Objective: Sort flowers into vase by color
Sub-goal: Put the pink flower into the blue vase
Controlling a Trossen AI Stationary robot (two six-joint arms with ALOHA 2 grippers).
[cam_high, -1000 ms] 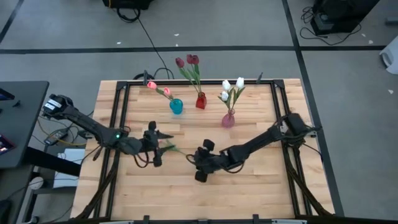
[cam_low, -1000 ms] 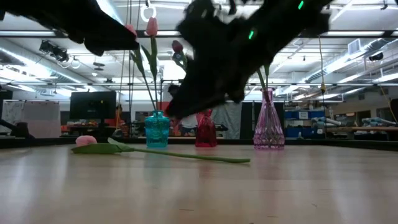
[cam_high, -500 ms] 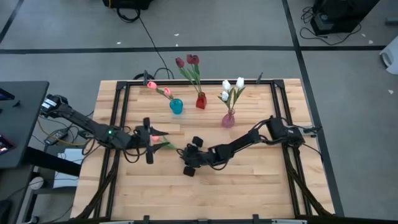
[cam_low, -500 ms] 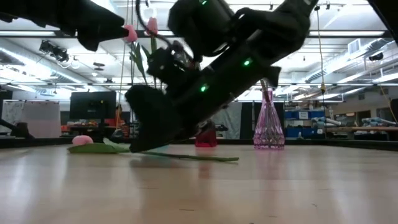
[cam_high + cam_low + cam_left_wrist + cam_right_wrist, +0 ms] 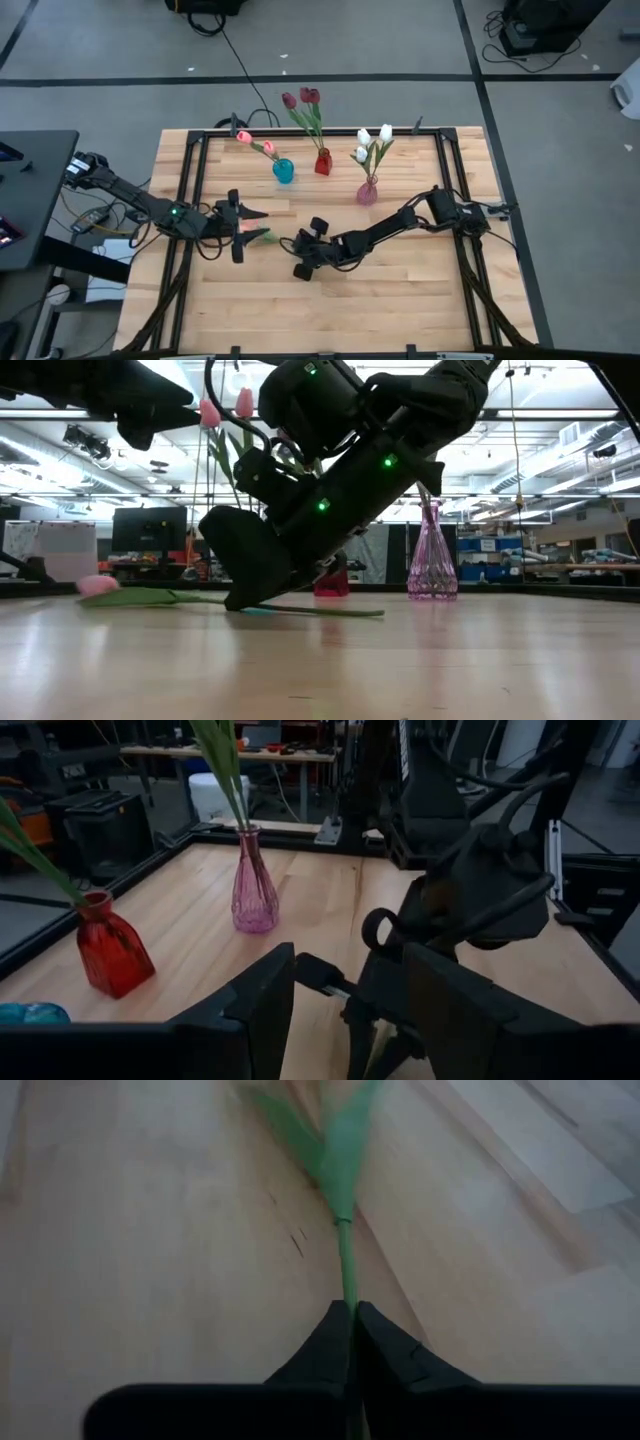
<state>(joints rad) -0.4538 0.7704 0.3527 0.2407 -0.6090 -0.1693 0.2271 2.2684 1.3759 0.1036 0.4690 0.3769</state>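
Note:
A pink flower lies flat on the table, with its head (image 5: pixel 97 585) toward the left, its leaves (image 5: pixel 262 236) beside it and a long green stem (image 5: pixel 330 610). My right gripper (image 5: pixel 352 1320) is shut on that stem. My left gripper (image 5: pixel 236 228) hovers part open well above the flower's head, and its wrist view shows its fingers (image 5: pixel 262 1010) partly spread. At the back stand a teal vase (image 5: pixel 284 171) with pink flowers, a red vase (image 5: pixel 322 163) with dark red ones and a pink vase (image 5: pixel 367 192) with white ones. My right gripper pinches the flower's stem (image 5: pixel 347 1292) between its two fingertips, a little below the leaves. The fingers slant down from the table's right and run roughly along the stem, which leads straight on ahead of them. The flower lies on the table.
The three vases stand in a row near the far edge, behind both arms. A black frame (image 5: pixel 190 170) borders the tabletop. Bare wood (image 5: pixel 330 310) stretches toward the near edge.
My right gripper has moved toward the table's left and down onto the flower and has shut on its stem. The flower has slid a little toward the left along the table. My left gripper has drawn back slightly toward the left, still part open.

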